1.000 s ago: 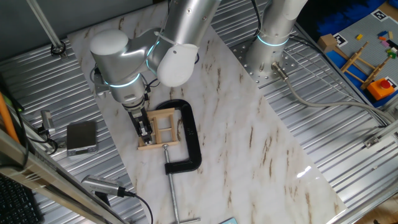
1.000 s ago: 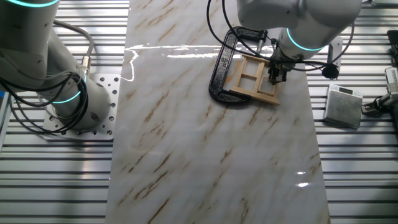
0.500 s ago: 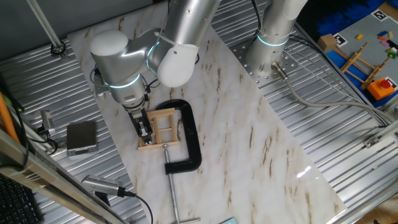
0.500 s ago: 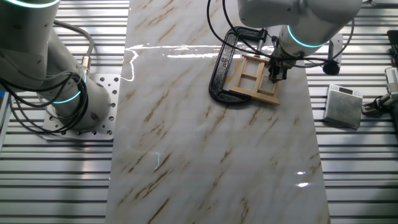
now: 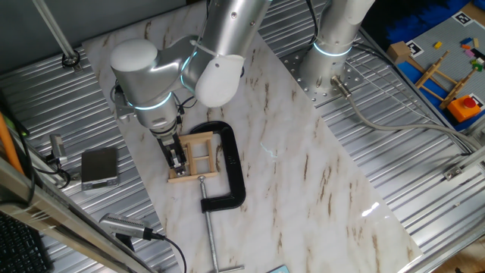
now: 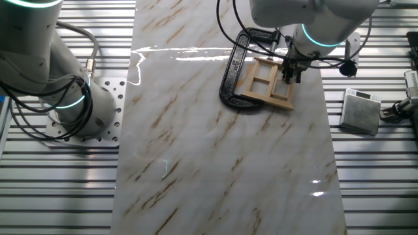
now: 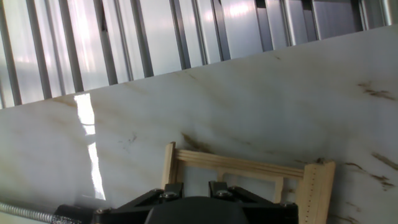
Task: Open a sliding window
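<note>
Two arms, one gripper (image 5: 176, 158), and it's right down on the sliding window (image 5: 194, 155) now, fingers standing at the frame's outer rail on the side away from the clamp. From the other fixed view the gripper (image 6: 291, 73) sits low over the window (image 6: 268, 83), but whether those fingers are pinched or spread, I can't tell. One window, light wood, four panes, lying flat on the marble board (image 5: 303, 174). One black C-clamp (image 5: 229, 165) wraps its far side, with its screw rod (image 5: 210, 231) running off toward the board's edge. Hand view: wooden frame (image 7: 249, 171) just ahead.
</note>
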`<action>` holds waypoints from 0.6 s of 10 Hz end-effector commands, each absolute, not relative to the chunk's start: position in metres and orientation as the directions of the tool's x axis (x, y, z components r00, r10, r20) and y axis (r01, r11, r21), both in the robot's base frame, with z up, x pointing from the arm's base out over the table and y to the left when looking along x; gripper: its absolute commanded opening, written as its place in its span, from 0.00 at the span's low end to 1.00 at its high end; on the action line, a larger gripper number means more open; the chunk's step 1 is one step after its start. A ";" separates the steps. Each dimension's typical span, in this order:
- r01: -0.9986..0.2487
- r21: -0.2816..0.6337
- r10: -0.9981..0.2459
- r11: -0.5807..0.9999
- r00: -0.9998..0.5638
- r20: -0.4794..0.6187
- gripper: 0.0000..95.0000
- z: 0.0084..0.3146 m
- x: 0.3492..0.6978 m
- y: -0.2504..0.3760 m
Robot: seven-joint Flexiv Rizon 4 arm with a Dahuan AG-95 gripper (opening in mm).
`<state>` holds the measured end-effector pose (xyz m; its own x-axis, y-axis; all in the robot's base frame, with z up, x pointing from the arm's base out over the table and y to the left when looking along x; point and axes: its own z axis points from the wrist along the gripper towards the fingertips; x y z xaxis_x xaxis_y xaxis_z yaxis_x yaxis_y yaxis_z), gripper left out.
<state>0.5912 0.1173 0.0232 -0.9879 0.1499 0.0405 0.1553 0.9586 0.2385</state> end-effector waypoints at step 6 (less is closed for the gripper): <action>0.115 0.235 0.110 0.965 -0.993 0.034 0.20 0.031 0.589 0.112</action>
<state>0.5890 0.1108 0.0326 -0.9937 0.1071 0.0342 0.1121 0.9657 0.2344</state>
